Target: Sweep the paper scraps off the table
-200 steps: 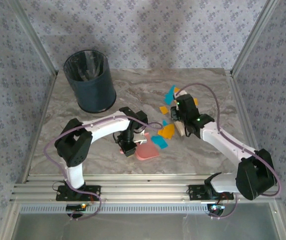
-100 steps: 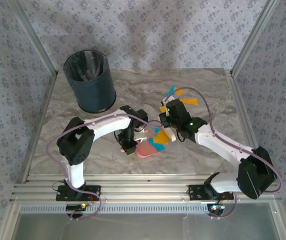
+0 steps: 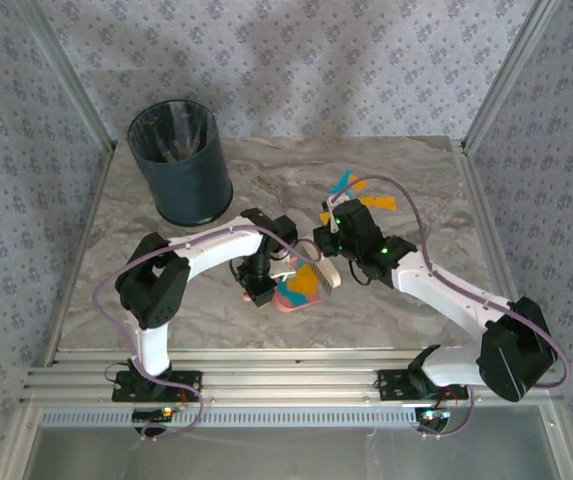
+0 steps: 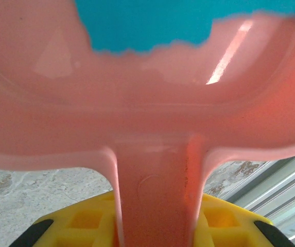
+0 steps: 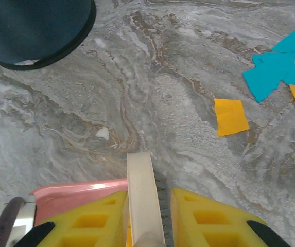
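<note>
- On the worktop [image 3: 276, 170] centre, left fingers [image 4: 80, 226] grasp the pink dustpan [image 4: 152, 103] handle; some paper scraps [image 3: 306, 283] lie inside.
- Right fingers [image 5: 98, 221] clench the brush [image 5: 143, 185] alongside.
- Outstanding: loose scraps [image 5: 229, 116] far right; roughly half done, in my judgement.

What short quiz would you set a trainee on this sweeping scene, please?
1. True or false: the left jaws are shut on the handle of the pink dustpan.
2. The right jaws hold: A) a brush; B) a sponge; C) nothing.
3. Fill in: the paper scrap lying in the dustpan, seen from the left wrist, is coloured ____.
Key: 1 true; 2 A; 3 teal.
</note>
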`<state>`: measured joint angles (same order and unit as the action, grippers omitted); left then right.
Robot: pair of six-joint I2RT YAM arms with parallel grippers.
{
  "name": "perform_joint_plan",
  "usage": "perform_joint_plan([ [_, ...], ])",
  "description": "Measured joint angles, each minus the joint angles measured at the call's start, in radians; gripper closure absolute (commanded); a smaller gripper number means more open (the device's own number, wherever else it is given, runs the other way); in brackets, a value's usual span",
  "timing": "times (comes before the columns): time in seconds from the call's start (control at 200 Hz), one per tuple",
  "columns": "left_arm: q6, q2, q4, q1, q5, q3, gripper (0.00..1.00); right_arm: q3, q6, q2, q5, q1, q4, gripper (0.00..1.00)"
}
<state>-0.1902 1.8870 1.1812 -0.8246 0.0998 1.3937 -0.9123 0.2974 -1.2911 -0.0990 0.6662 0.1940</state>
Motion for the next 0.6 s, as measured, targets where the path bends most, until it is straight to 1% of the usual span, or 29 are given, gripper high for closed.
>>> perform_joint_plan([
  [0.1,0.0,0.001,-0.001,0.0,-0.001,0.001,1.0,0.003,0.013,0.013,0.019,0.003,0.001,1.0],
  [0.29,0.0,0.004,-0.005,0.0,-0.004,0.003,1.0,0.015,0.031,0.068,0.005,0.006,0.005,1.0],
  [0.46,0.0,0.013,-0.008,0.0,-0.003,0.003,1.0,0.023,0.053,0.119,-0.099,0.016,0.008,1.0],
  [0.6,0.0,0.014,-0.008,0.0,-0.003,0.003,1.0,0.033,0.071,0.126,-0.201,0.021,0.016,1.0],
])
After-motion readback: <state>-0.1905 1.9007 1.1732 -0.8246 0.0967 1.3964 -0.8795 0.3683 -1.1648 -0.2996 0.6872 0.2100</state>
